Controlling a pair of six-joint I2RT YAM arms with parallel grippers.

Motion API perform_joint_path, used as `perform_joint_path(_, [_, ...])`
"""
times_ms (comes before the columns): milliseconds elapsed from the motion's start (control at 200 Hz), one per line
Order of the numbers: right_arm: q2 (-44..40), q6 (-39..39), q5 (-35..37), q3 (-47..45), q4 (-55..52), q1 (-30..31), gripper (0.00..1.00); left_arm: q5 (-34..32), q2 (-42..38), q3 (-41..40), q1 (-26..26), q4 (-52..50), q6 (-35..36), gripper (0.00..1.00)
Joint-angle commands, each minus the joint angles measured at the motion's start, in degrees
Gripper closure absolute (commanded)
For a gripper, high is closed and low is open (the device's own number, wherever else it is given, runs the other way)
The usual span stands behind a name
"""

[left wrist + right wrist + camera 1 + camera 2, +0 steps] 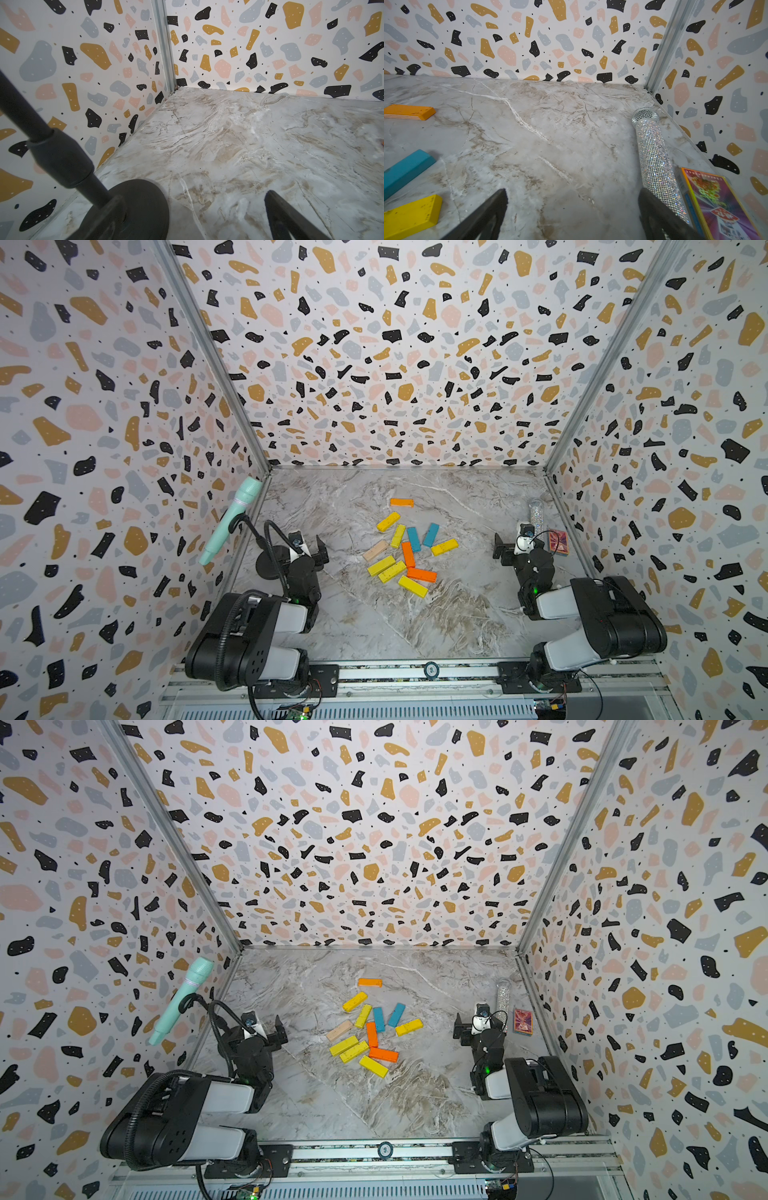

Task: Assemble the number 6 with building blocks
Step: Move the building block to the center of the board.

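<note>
The building blocks lie loose in a cluster mid-table in both top views: yellow [412,586], orange [421,574], teal [413,539] and one beige [375,550]. A lone orange block [401,502] lies farther back. My left gripper [309,545] hovers open left of the cluster, apart from it; in the left wrist view bare marble and part of a black stand's round base show between its fingers [276,207]. My right gripper [513,541] stands open right of the cluster, with nothing held. The right wrist view shows orange [409,112], teal [404,170] and yellow [411,214] blocks off to one side.
A mint microphone [230,518] on a black gooseneck stand with a round base [135,207] sits close beside my left gripper. A glittery silver microphone [654,155] and a red patterned card box [716,203] lie by the right wall, next to my right gripper. Walls enclose three sides.
</note>
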Motion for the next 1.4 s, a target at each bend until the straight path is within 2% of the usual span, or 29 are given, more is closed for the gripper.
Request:
perform_joint_path(0, [-0.68,-0.61,-0.13,0.91,0.49,0.14,0.01,0.08,-0.86,1.02,0.22,2.15,-0.51,0.01])
perform_joint_path(65, [-1.37,-0.73,2.07,1.47,-0.26,0.98,0.01,1.16,-2.26,2.61,0.07,-0.43,0.39,0.01])
perform_joint_path(175, [-7.07,-4.40,7.52,8.88,-16.85,5.80,0.01,-1.00,-8.99,11.40,-2.53,-21.16,1.51,0.00])
perform_joint_path(235, [-8.71,-4.99,8.26,13.79,-25.94,8.88,0.01,0.03,-12.35,14.03,-3.69,-26.95,-2.61,0.01])
perform_joint_path(355, [-8.26,0.94,-2.05,24.04,-46.56,11.77,0.01,11.35,-18.44,12.88,-5.56,-26.54,-9.70,0.00])
perform_joint_path(456, [-5.93,4.50,-8.04,28.30,-53.89,15.38,0.01,13.01,-20.91,11.59,-9.56,-27.36,-11.86,0.01])
perform_joint_path(561, [-0.45,4.36,-10.43,34.63,-62.04,19.71,0.01,13.87,-21.42,8.17,-12.33,-23.52,-11.85,0.00])
perform_joint_path(656, [4.79,3.37,-10.64,38.97,-65.79,21.72,0.01,13.44,-21.08,5.51,-12.85,-20.12,-12.07,0.01])
perform_joint_path(981, [15.26,1.57,-9.34,48.47,-73.50,24.28,0.01,14.66,-21.51,6.05,-12.89,-21.60,-13.51,0.01])
perform_joint_path(1397, [19.40,1.99,-8.48,51.64,-78.62,25.05,0.01,13.73,-22.46,6.31,-12.88,-23.16,-13.85,0.00])
